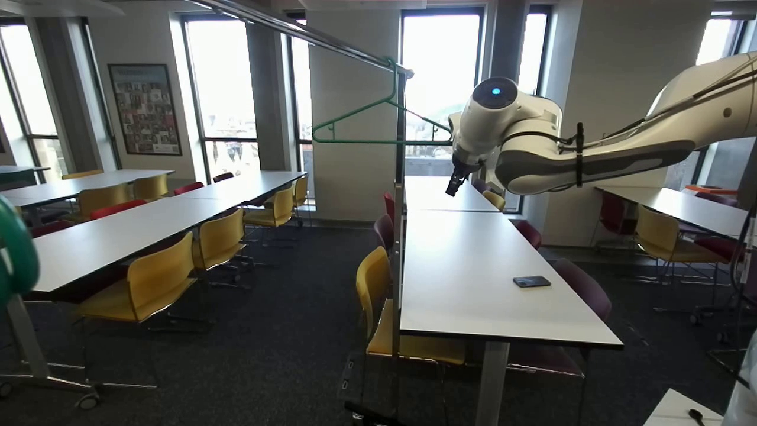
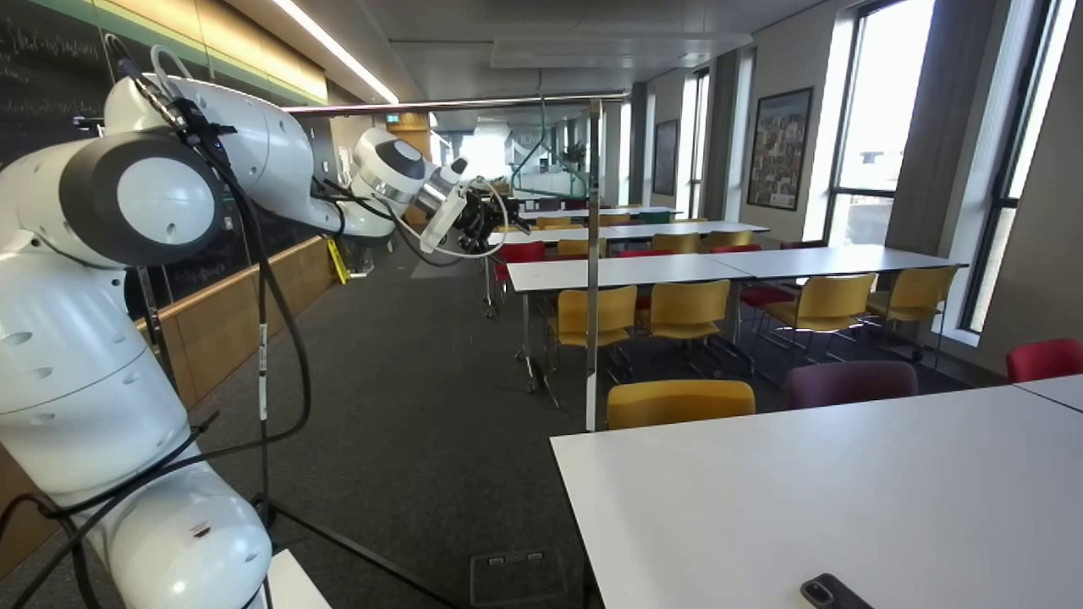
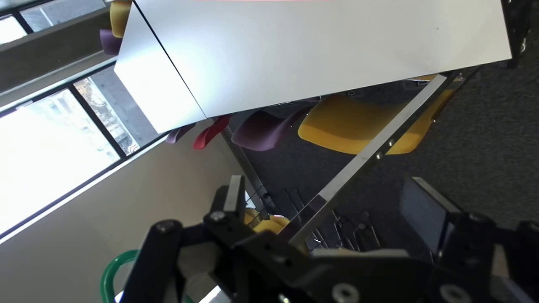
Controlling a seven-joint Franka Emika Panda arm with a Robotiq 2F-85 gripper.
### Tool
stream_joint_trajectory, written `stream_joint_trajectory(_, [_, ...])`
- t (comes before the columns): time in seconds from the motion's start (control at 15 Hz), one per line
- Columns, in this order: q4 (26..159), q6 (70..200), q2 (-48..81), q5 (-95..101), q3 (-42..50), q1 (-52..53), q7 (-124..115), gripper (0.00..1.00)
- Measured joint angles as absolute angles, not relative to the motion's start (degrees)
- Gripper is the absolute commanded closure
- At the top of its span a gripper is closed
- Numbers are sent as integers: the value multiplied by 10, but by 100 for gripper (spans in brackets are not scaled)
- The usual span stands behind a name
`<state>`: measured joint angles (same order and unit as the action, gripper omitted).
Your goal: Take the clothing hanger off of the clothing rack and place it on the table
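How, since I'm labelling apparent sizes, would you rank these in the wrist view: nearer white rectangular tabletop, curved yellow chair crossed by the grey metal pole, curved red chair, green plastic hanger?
1. White tabletop
2. Yellow chair
3. Red chair
Rank unsure: green hanger, only partly visible past the black two-fingered claw.

A green hanger hangs from the rack; a phone lies on the white table.

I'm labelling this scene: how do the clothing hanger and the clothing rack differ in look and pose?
The clothing hanger is green; the clothing rack is grey and metallic. The hanger is triangular and hooked; the rack is a long bar on an upright pole. The hanger hangs; the rack supports it. Both are slender.
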<state>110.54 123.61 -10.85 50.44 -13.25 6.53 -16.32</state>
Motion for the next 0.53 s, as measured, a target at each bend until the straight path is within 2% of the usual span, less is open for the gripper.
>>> stream_joint_trajectory(0.53, [1105, 1236, -108, 513, -133, 66, -163, 0])
